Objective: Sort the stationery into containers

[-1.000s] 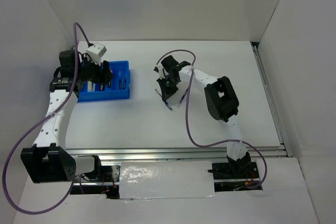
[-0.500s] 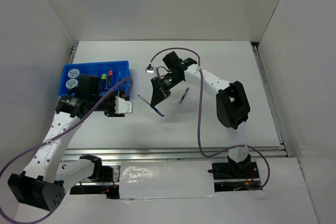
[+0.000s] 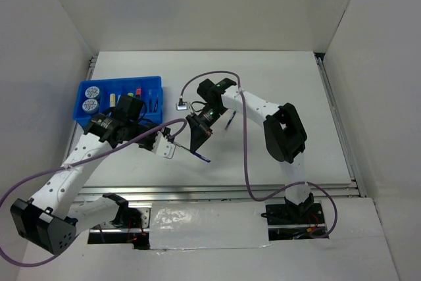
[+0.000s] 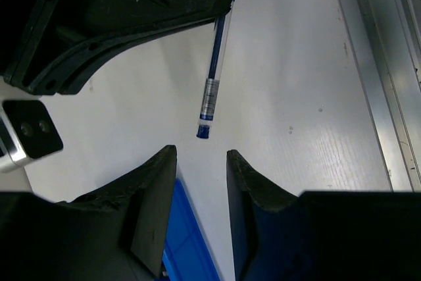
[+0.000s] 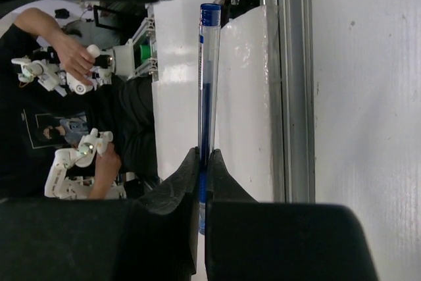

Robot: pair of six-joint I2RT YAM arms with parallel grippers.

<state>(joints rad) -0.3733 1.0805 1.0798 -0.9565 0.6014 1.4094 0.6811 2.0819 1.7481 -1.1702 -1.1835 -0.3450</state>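
Top external view first: the blue tray (image 3: 156,82) sits at the far left of the white table (image 3: 283,77). It has the two round pots (image 3: 89,97) in its left end and some highlighters (image 3: 138,91) with coloured caps in the slots further right. The right gripper (image 3: 197,139) is out over the middle of the table, to the right of the tray. It's pinching a blue pen (image 3: 203,157) that sticks out slanting toward the near edge. The left gripper (image 3: 168,147) is just beside it on the tray side, close to the tray's near right corner. Can't make out its fingers from up here.

Left wrist view: the two dark fingers (image 4: 155,185) are partway spread with bare table and the tray's edge showing through the gap, nothing in between. The pen (image 4: 213,80) hangs right ahead of that gap with its blue end nearest, not touching either finger. Its other end runs past the black fingertips of the right gripper and out of the picture at the top.

Right wrist view: the fingers here are pressed tight on the pen (image 5: 206,77), which runs straight out from between them with a blue cap at the far end. Table surface is off to the right of it.
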